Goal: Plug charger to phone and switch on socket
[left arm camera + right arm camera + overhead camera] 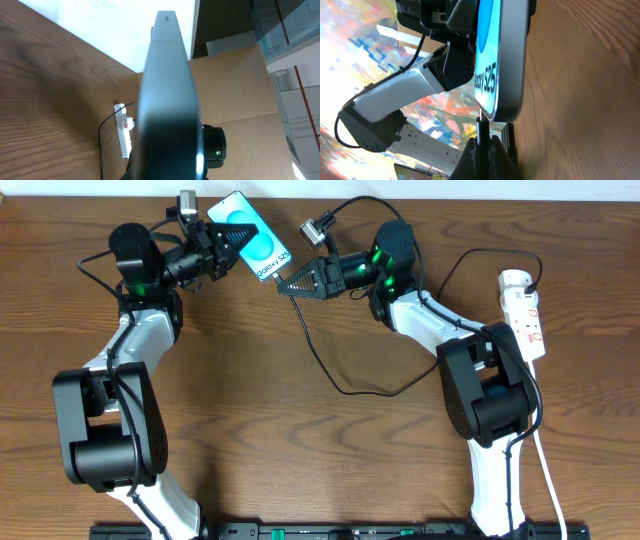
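We are gripping the phone (pixel 250 235) in our left gripper (pixel 220 245), raised above the table (pixel 330 460), while our right gripper (pixel 290 283), pinched shut on the plug tip of the charger (pixel 318 350), is pressing against the phone's bottom edge. If the tip is sitting off the port, pushing could bend it or lever the phone loose. The socket (pixel 525 310) is lying well apart at the right, not yet switched.

Robotics lab, wooden table (pixel 300 470), left arm (pixel 105 415), right arm (pixel 485 395), cardboard (pixel 235 85) behind
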### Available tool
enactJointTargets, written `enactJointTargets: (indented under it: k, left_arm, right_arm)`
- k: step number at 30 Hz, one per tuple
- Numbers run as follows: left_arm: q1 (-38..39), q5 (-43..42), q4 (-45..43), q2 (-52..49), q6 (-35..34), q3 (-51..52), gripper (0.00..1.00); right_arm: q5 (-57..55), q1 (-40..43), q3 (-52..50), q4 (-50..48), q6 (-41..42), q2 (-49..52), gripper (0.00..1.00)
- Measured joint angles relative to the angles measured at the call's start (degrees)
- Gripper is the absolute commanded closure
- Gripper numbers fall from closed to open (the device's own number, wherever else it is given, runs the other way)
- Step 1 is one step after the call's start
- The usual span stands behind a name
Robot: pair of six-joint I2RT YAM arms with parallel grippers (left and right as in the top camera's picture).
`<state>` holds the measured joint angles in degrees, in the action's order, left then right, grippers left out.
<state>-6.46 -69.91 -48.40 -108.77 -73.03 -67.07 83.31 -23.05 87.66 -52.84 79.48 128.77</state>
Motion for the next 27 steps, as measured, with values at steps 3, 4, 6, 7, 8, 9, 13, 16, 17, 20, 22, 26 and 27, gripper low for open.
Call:
enactJointTargets:
  k: [3, 4, 6, 7, 8, 9, 13, 16, 17, 20, 22, 26, 27]
  left_arm:
    - [0.0, 0.0, 0.0, 0.0, 0.0, 0.0, 0.93]
    - [0.0, 0.0, 0.0, 0.0, 0.0, 0.0, 0.93]
    - [0.0, 0.0, 0.0, 0.0, 0.0, 0.0, 0.93]
    - [0.0, 0.0, 0.0, 0.0, 0.0, 0.0, 0.93]
    - [0.0, -0.02, 0.0, 0.0, 0.0, 0.0, 0.93]
    - [0.0, -0.02, -0.02, 0.0, 0.0, 0.0, 0.93]
    - [0.0, -0.02, 0.0, 0.0, 0.0, 0.0, 0.93]
    - [0.0, -0.02, 0.0, 0.0, -0.02, 0.0, 0.93]
    - [0.0, -0.02, 0.0, 0.0, -0.02, 0.0, 0.93]
    - [0.0, 0.0, -0.02, 0.0, -0.24, -0.02, 0.93]
    - [0.0, 0.0, 0.0, 0.0, -0.42, 0.0, 0.93]
    - [0.0, 0.0, 0.0, 0.0, -0.52, 0.0, 0.93]
    - [0.0, 0.02, 0.0, 0.0, -0.66, 0.0, 0.93]
  right_arm:
    - [0.0, 0.2, 0.0, 0.0, -0.02, 0.0, 0.99]
    - [0.02, 0.28, 0.0, -0.02, -0.02, 0.0, 0.99]
    - [0.02, 0.48, 0.0, -0.02, 0.0, 0.0, 0.99]
    - [0.02, 0.72, 0.0, -0.04, 0.0, 0.0, 0.99]
    - [0.0, 0.85, 0.0, -0.04, 0.0, 0.0, 0.99]
    - [0.0, 1.01, 0.0, -0.04, 0.0, 0.0, 0.99]
    - [-0.02, 1.18, 0.0, -0.09, 0.0, 0.0, 0.99]
    - [0.0, 1.18, 0.0, -0.11, 0.0, 0.0, 0.99]
    - [0.0, 1.18, 0.0, -0.11, 0.0, 0.0, 0.99]
    - [0.0, 1.18, 0.0, -0.11, 0.0, 0.0, 0.99]
    - [0.0, 1.18, 0.0, -0.11, -0.02, 0.0, 0.99]
    - [0.0, 1.18, 0.0, -0.11, -0.02, 0.0, 0.99]
    - [0.0, 1.18, 0.0, -0.11, -0.02, 0.0, 0.99]
